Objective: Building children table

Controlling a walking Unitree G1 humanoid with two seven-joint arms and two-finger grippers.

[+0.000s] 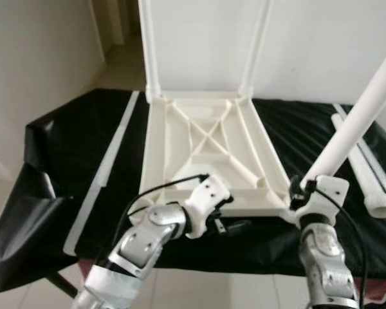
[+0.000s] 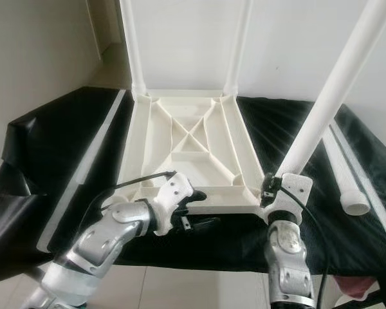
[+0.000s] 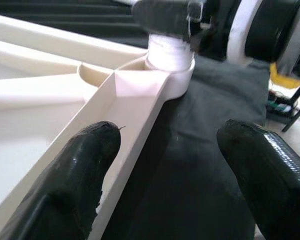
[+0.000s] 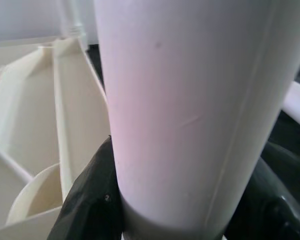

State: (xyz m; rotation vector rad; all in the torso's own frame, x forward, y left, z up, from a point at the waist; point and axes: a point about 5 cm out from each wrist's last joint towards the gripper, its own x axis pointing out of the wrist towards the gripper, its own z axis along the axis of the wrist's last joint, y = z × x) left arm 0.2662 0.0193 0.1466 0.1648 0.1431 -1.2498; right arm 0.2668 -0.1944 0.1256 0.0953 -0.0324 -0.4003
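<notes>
One tabletop (image 1: 212,154), two fitted legs (image 1: 357,122), right pincer (image 1: 307,187) gripping a third

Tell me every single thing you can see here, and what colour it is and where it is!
Tabletop: one, cream-white, lying upside down on the black sheet, ribs facing up.
Fitted legs: two, white, standing upright in the two far corners of the tabletop.
Leg being fitted: one, white, upright, its foot in the near right corner socket.
Spare leg: one, white, lying flat on the sheet to the right.
Long strip: one, white, lying along the sheet to the left of the tabletop.
Black sheet: one, covering the work surface.
Floor: pale tiles, beyond and below.
Left gripper: black fingers, open, at the tabletop's near edge.
Right gripper: black fingers, shut around the near right leg's lower end.
</notes>
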